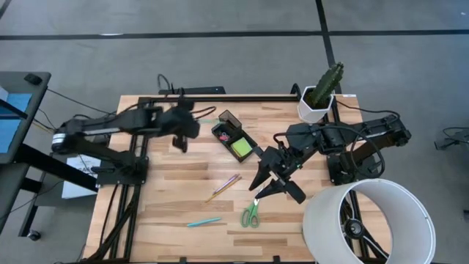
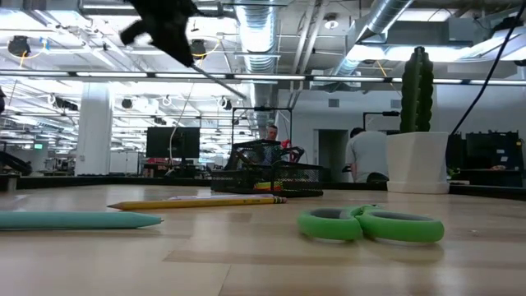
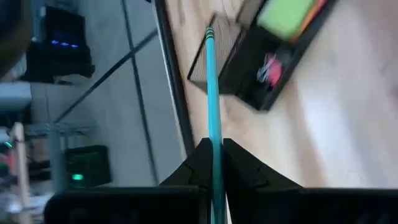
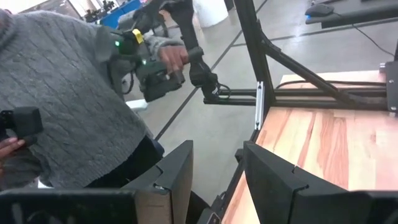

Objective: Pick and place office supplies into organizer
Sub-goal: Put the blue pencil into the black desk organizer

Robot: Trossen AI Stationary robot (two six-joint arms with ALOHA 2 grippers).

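Setting: an open-plan robotics lab or industrial office. Evidence: exposed ceiling ducts (image 2: 261, 37) and strip lighting at the frame top, monitors (image 2: 173, 141) at centre left, grey concrete floor (image 1: 220, 62) around the wooden table (image 1: 183, 191), people (image 2: 367, 154) standing at centre.
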